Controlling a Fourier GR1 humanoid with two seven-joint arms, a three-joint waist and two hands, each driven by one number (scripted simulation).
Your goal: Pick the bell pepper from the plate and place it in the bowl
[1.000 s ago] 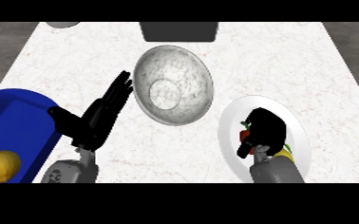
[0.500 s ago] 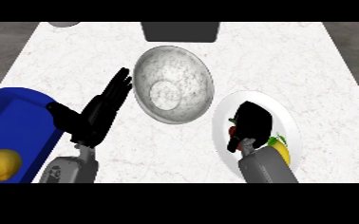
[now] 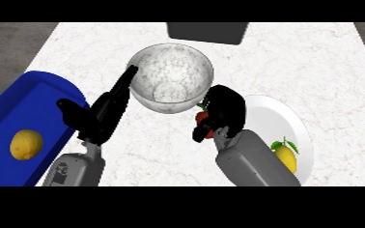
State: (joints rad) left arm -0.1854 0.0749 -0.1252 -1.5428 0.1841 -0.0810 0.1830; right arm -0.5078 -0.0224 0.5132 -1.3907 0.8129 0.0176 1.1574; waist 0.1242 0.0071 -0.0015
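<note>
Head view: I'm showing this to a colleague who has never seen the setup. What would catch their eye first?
Probably the right hand in the middle, curled round a red bell pepper between the white plate and the glass bowl. Next, the big blue tray at the left edge with a yellow lemon on it. The left hand rests open beside the bowl.

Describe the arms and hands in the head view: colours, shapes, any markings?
Both forearms are smooth grey cylinders coming in from the lower edge. The left hand and right hand are black, with slim segmented fingers and a thumb. The left forearm carries a small dark marking on its grey shell; the right forearm looks plain. No cables or sleeves show.
</note>
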